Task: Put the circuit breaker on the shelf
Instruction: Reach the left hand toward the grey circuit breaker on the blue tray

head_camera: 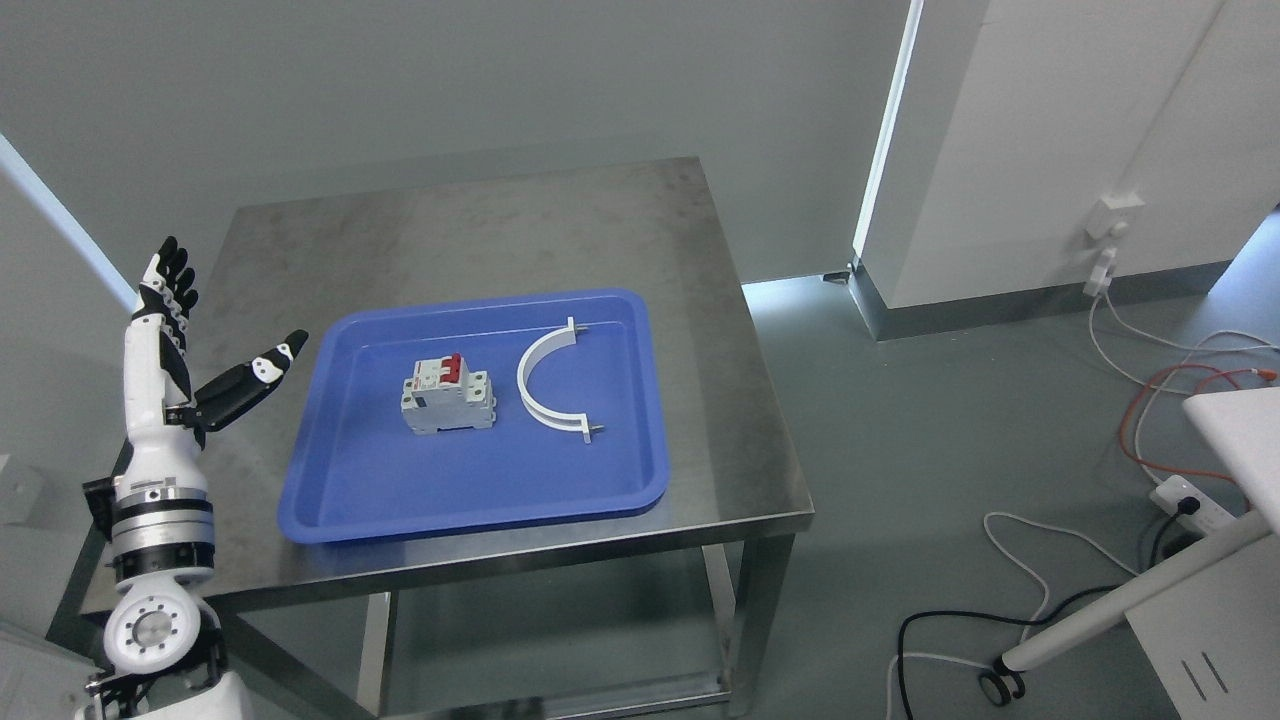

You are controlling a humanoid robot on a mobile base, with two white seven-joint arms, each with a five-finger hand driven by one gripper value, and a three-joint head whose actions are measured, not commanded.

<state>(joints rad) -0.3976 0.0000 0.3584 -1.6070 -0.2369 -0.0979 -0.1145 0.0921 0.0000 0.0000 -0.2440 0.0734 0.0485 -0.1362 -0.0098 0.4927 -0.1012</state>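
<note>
Currently the left hand [190,350] stands spread wide and empty; the circuit breaker [448,393] lies well to its right in the blue tray [330,500], long axis across.

Blue tray [330,500] flat on steel table [560,225], holding white curved clamp [540,385] in its right half. Beyond table on grey floor: loose white, orange and black cables [1135,385], white power strip [1190,500], white wheeled stand leg [1110,610]. Wall socket [1113,217] on white wall at right.
</note>
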